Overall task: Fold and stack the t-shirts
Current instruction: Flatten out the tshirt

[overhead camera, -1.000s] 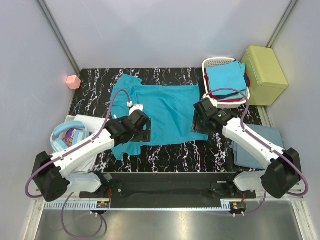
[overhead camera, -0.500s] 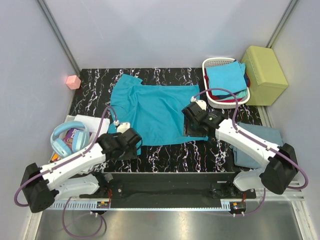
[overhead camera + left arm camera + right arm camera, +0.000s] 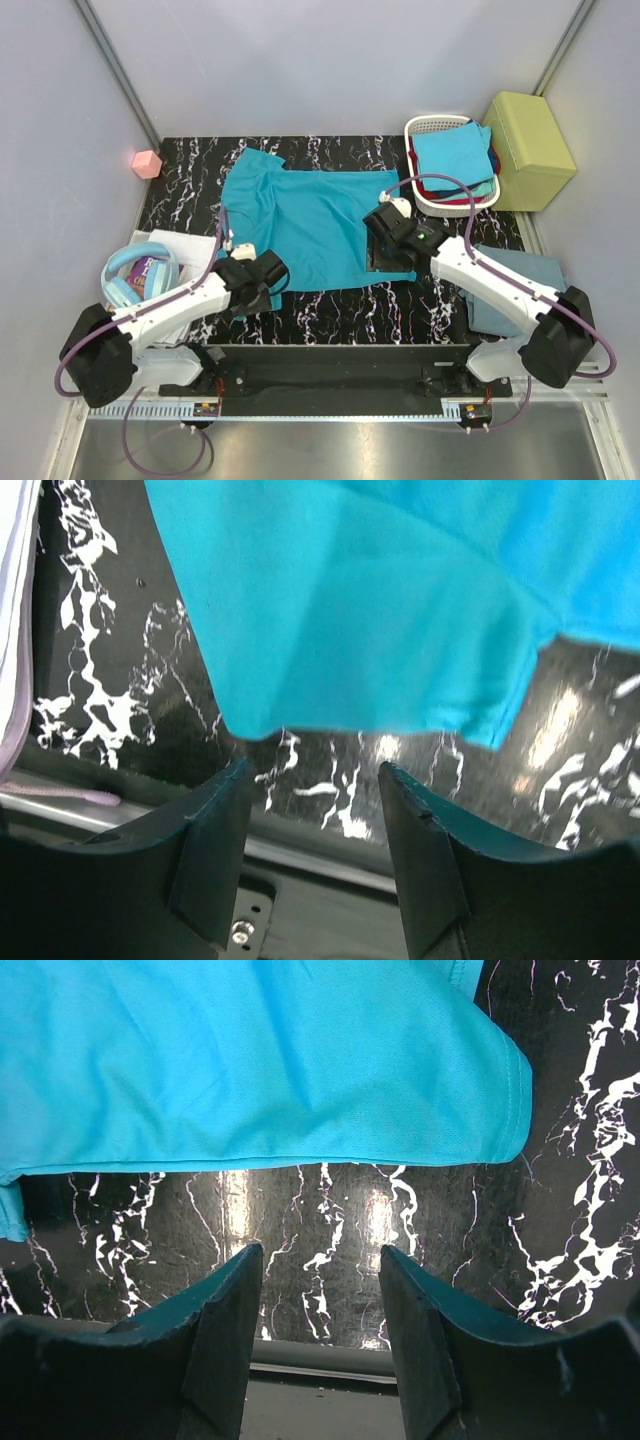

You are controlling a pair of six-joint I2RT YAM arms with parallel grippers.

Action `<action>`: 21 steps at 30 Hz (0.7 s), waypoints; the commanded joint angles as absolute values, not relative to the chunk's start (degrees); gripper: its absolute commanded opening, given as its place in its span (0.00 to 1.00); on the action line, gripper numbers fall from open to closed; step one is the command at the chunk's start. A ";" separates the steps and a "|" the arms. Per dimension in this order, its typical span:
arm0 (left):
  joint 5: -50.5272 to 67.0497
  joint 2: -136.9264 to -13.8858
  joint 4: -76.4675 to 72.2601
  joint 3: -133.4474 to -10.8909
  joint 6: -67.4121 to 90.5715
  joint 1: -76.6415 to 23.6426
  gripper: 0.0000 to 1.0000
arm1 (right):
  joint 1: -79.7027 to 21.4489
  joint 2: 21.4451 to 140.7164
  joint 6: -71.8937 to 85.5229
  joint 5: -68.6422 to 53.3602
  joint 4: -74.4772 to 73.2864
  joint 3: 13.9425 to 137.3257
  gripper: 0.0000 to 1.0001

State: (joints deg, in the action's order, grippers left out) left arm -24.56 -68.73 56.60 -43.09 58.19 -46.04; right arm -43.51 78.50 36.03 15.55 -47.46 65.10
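Large teal cloth t-shirt [image 3: 300, 225] lies spread flat mid-bench on the black marbled bench [image 3: 190, 180]. Right rear: white slatted plastic basket [image 3: 425, 127] holds a folded stack, bright blue t-shirt [image 3: 452, 150] on top, red t-shirt [image 3: 458, 198] edge showing under it. Yellow-green padded box [image 3: 528, 135] sits just beside the basket, contents not visible. Dusty grey-blue t-shirt [image 3: 520, 285] lies at the near right edge.

Left arm is low at the teal shirt's near-left corner. Left gripper [image 3: 312, 810] has its fingers apart, nothing between them, hem just ahead. Right arm is angled in at the near-right hem. Right gripper [image 3: 320, 1300] is likewise spread over bare bench.
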 commanded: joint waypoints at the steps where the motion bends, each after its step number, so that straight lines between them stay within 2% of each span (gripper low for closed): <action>1: -26.10 -69.17 51.77 -44.74 55.12 -41.84 0.55 | -44.03 74.89 35.51 17.05 -47.37 65.66 0.58; 12: -25.23 -71.80 48.96 -45.44 53.52 -40.52 0.34 | -44.03 73.39 35.42 17.75 -47.55 63.81 0.58; 21: -22.68 -72.60 46.76 -43.16 54.40 -40.43 0.32 | -44.03 73.56 34.89 17.75 -47.72 63.72 0.58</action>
State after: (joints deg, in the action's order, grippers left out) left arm -24.10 -72.51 49.04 -44.12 53.80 -40.75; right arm -43.51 74.85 35.46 16.01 -47.88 63.68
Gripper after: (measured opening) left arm 0.326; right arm 0.580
